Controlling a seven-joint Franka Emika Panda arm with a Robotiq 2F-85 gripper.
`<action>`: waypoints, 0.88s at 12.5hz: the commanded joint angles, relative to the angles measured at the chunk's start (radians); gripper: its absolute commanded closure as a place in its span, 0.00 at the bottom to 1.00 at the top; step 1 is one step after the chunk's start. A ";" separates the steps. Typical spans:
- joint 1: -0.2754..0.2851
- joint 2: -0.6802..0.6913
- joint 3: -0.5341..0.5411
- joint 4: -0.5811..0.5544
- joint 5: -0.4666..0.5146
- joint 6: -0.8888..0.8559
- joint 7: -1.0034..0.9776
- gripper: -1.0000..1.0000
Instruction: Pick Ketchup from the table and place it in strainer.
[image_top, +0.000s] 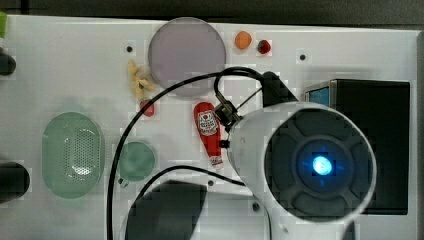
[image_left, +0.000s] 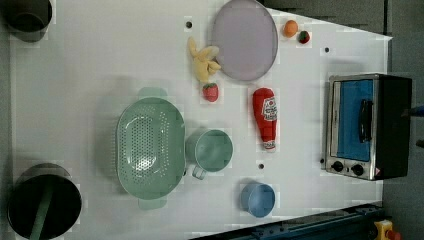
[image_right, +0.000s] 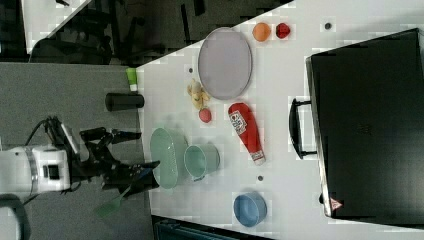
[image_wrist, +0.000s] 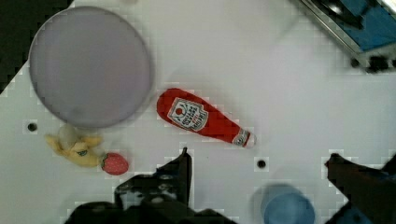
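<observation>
The Ketchup (image_left: 265, 117), a slim red bottle with a white label and a whitish cap end, lies flat on the white table between the lilac plate and the toaster oven. It also shows as the Ketchup (image_top: 208, 132) in the top view and the Ketchup (image_wrist: 201, 116) in the wrist view. The strainer (image_left: 126, 131), a pale mint oval basket, sits with nothing in it at the left view's left, next to the green mug (image_left: 212, 150). My gripper (image_wrist: 259, 159) hovers above the bottle, open wide and holding nothing. The gripper (image_right: 149, 149) hangs well above the table.
A toaster oven (image_left: 367, 125) stands at the left view's right. A lilac plate (image_left: 244, 40), a yellow plush banana (image_left: 204, 62), a strawberry (image_left: 210, 92), a blue cup (image_left: 259, 198) and two small fruits (image_left: 290, 28) lie around. Black pots (image_left: 42, 200) sit at the left view's left corners.
</observation>
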 joint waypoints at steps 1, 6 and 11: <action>0.010 0.084 0.051 -0.083 0.006 0.046 -0.220 0.00; 0.011 0.138 0.082 -0.217 0.006 0.249 -0.666 0.00; 0.013 0.211 0.089 -0.353 0.006 0.505 -0.928 0.00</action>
